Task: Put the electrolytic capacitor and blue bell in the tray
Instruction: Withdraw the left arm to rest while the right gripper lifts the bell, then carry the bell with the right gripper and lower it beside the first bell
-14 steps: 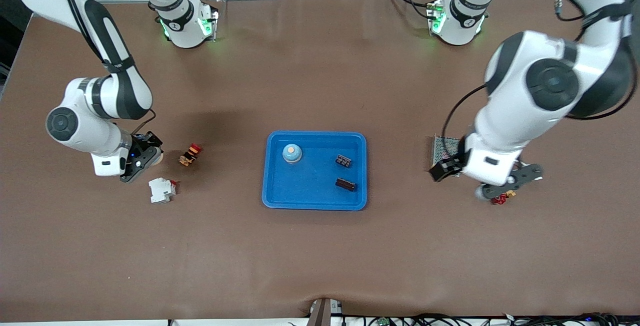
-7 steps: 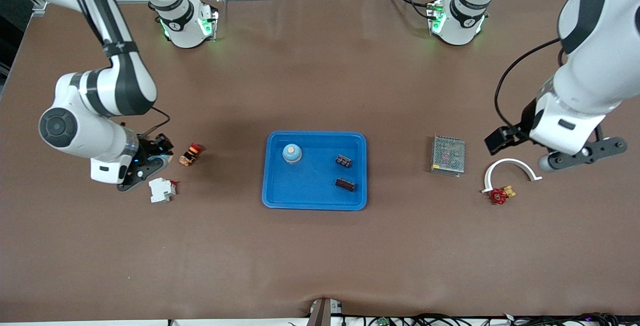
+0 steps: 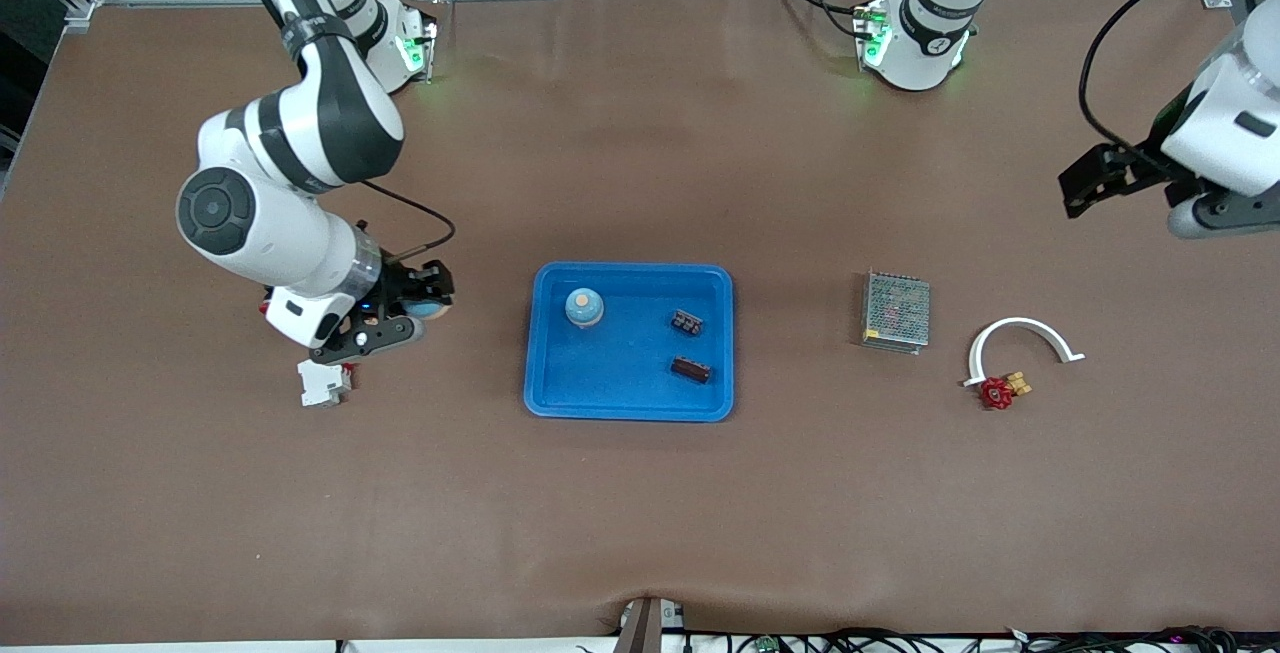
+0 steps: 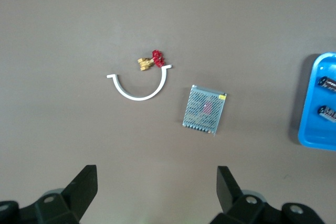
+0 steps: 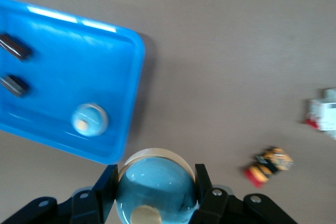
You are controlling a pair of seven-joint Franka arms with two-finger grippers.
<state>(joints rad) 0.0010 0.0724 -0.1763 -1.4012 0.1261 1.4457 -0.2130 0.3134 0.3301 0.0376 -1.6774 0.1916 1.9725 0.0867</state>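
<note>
The blue tray (image 3: 630,403) lies mid-table. In it a blue bell (image 3: 584,307) stands near the end toward the right arm, and two small dark parts (image 3: 686,322) (image 3: 691,369) lie near its other end; I cannot tell which is the electrolytic capacitor. My right gripper (image 3: 425,308) is shut on a second blue bell (image 5: 155,190), over the table just outside the tray's end toward the right arm. The tray (image 5: 126,129) shows close by in the right wrist view. My left gripper (image 3: 1225,216) hangs open and empty, high over the left arm's end of the table.
A grey mesh box (image 3: 896,311), a white arc (image 3: 1022,329) and a red and gold piece (image 3: 1003,389) lie toward the left arm's end. A white block (image 3: 323,382) and a red and yellow part (image 5: 268,165) lie by the right gripper.
The right gripper has carried its bell across toward the tray, over the red and yellow part. The left arm has lifted away from the white arc, uncovering the mesh box.
</note>
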